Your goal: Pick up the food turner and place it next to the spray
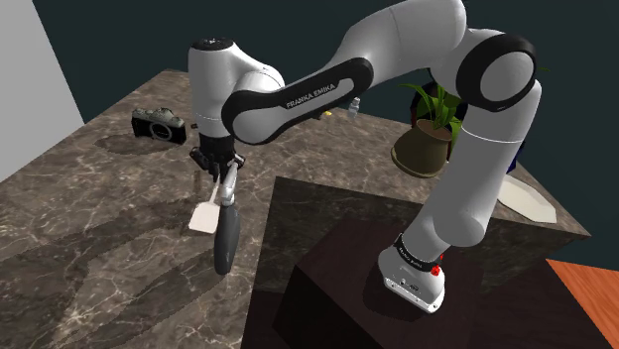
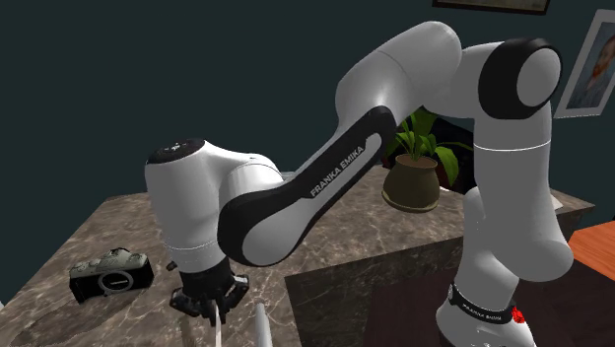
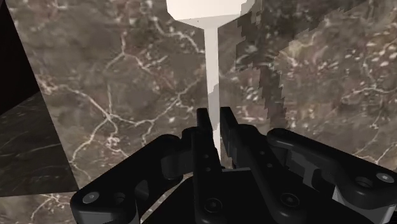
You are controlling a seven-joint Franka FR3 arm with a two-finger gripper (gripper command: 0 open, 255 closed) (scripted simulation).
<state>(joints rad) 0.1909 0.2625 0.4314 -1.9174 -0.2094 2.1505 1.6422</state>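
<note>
A dark brown marble countertop [image 1: 89, 228] with pale veins carries everything. Places are given from the gripper [image 1: 220, 176], which clasps the food turner [image 1: 226, 233] above the stone. 1 black camera [image 1: 158, 124] lies beyond it, toward the shoulder view's left, well apart. The dark box stand [image 1: 327, 248] sits just beside it on the other side. 1 potted plant [image 1: 429, 139] stands farther off, past the stand's far corner. A flat white piece [image 1: 526, 198] lies farthest away.
</note>
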